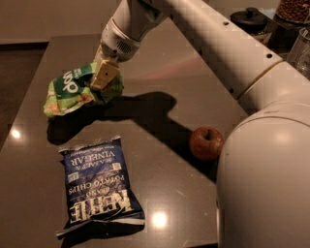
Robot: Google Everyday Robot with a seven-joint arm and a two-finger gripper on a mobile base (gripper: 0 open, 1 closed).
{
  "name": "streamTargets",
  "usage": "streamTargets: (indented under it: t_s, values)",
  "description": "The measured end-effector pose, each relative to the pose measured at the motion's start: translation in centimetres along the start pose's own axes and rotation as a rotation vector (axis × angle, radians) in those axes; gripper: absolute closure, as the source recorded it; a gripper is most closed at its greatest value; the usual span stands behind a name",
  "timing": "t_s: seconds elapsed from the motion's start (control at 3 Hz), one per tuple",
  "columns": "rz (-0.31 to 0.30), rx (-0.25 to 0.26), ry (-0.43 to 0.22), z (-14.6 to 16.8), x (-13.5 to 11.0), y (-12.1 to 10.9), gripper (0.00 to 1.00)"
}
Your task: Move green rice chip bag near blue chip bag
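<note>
End effector [104,79], far left, pinches green rice chip bag [68,93], seemingly lifted; placing beside blue chip bag [99,186] pending.

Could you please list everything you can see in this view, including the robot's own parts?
green rice chip bag: one, light green, far left of the table, gripped by the hand
blue chip bag: one, dark navy with white lettering, lying flat at the near left
apple: one, red, right of centre, beside the robot's body
lidded container: one, dark, far right corner
jar: one, brown contents, far right corner
glass: one, clear, right edge
table: one, dark brown
arm: one, white, reaching from the right to the far left
hand: one, tan fingers, shut on the green bag
</note>
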State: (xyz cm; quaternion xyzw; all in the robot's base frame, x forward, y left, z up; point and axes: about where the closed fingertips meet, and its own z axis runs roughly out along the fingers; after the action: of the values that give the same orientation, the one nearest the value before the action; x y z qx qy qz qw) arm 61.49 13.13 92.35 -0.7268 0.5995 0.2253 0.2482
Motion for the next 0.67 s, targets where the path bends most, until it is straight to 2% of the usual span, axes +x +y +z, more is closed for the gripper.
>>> streamTargets:
  t_s: [0.33,0.67]
  values:
    - [-0.091,-0.097,-0.053,0.2,-0.7,3.0,1.0]
    - [-0.157,-0.175,-0.079,0.4,-0.2,5.5,0.78]
